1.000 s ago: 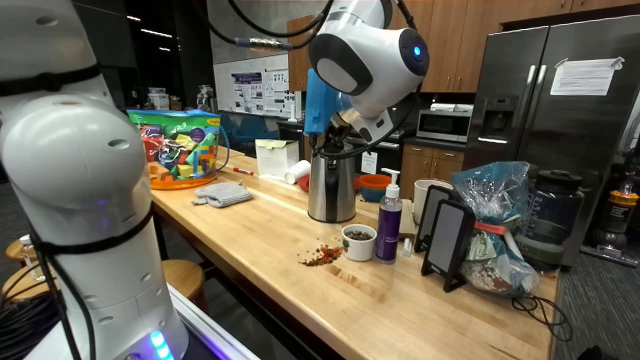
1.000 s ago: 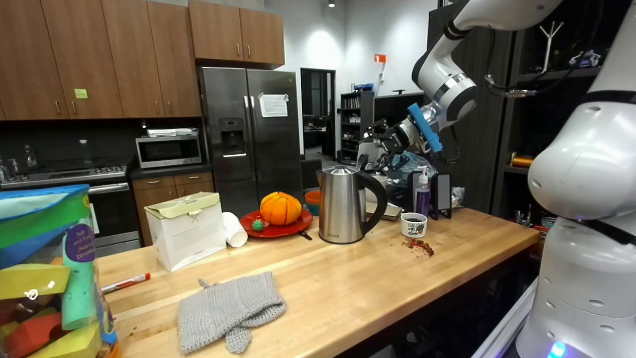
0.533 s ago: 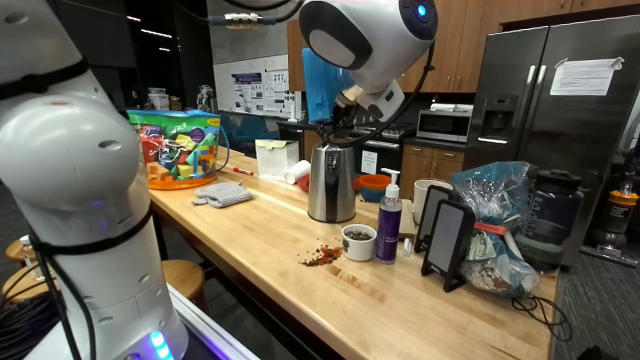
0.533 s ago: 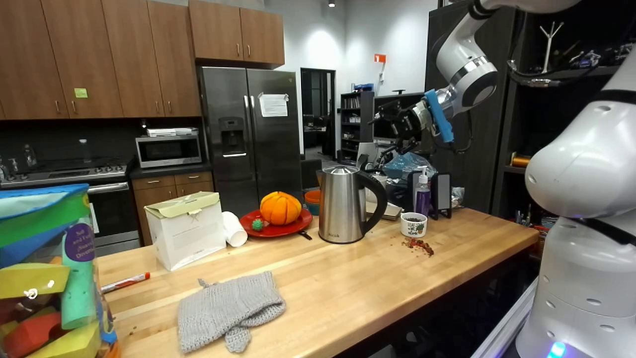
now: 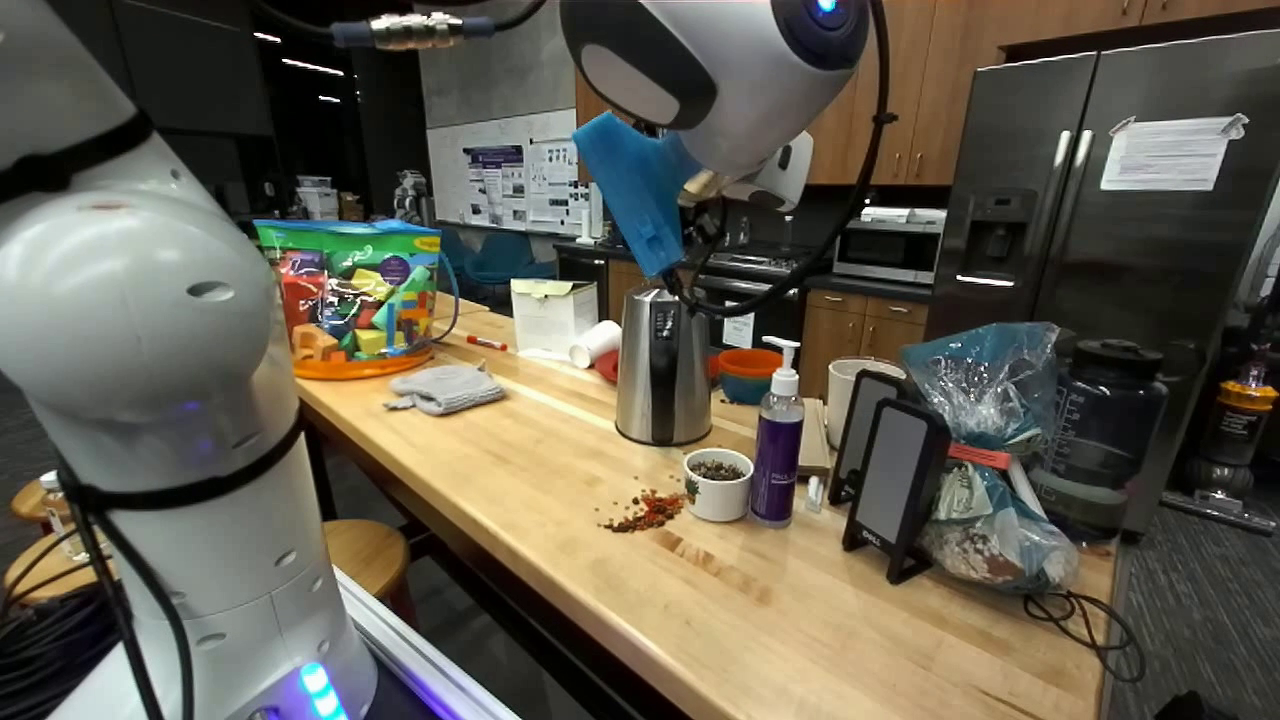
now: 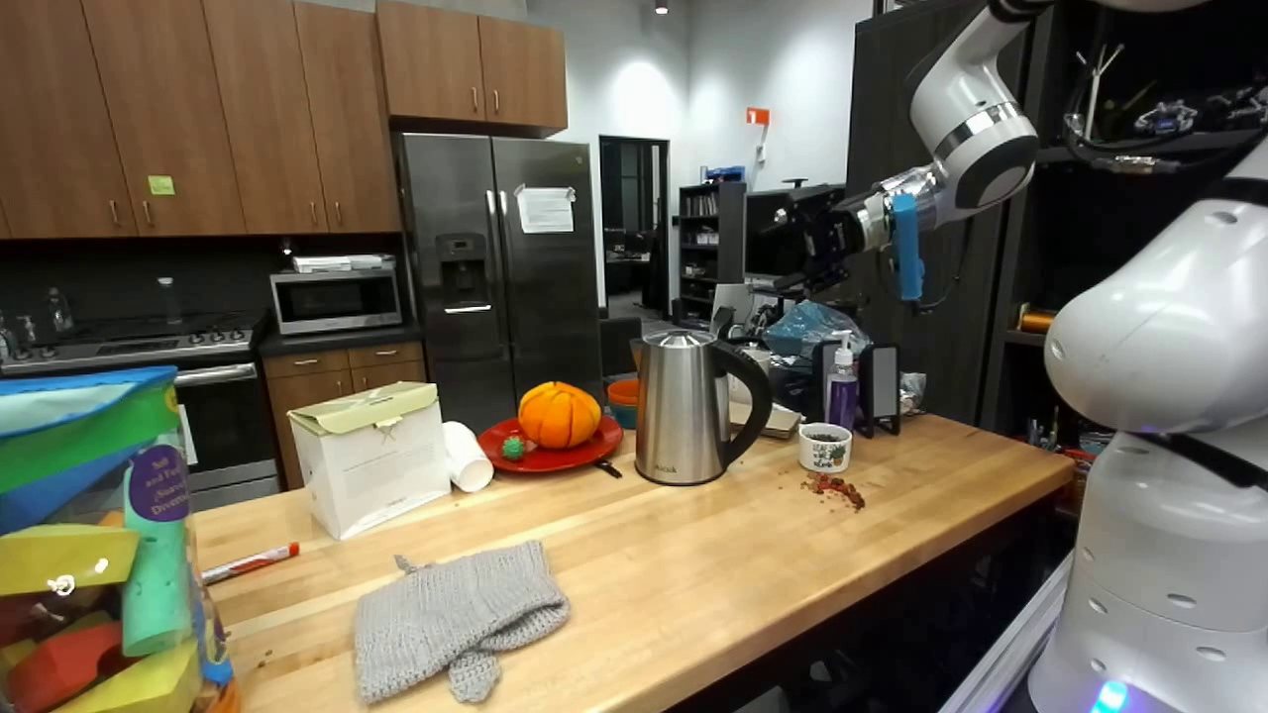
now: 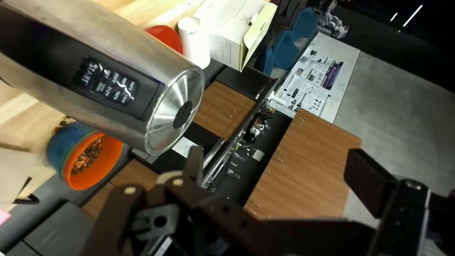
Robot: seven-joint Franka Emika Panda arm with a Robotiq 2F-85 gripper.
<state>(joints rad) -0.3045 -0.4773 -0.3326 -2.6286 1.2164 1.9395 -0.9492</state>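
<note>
The gripper (image 7: pixel 280 173) is hovering higher than a steel kettle (image 6: pixel 681 411) and clear of it — in the wrist view its fingers (image 7: pixel 369 183) are standing far apart and gripping nothing. The kettle is standing upright on the wooden tabletop (image 6: pixel 693 584), its black handle (image 6: pixel 761 396) pointing right in an exterior view. Near it a white cup (image 5: pixel 722 502) is holding dark bits, while red and brown pieces (image 5: pixel 652 510) are lying loose just beside the cup; a purple pump bottle (image 5: pixel 776 460) and two black speakers (image 5: pixel 897 485) are standing close by. On the kettle's other side an orange pumpkin (image 6: pixel 560 416) is resting on a red plate (image 6: pixel 555 461), a white box (image 6: pixel 376 470) is standing farther along, and a grey knitted cloth (image 6: pixel 461 609) is lying well apart
</note>
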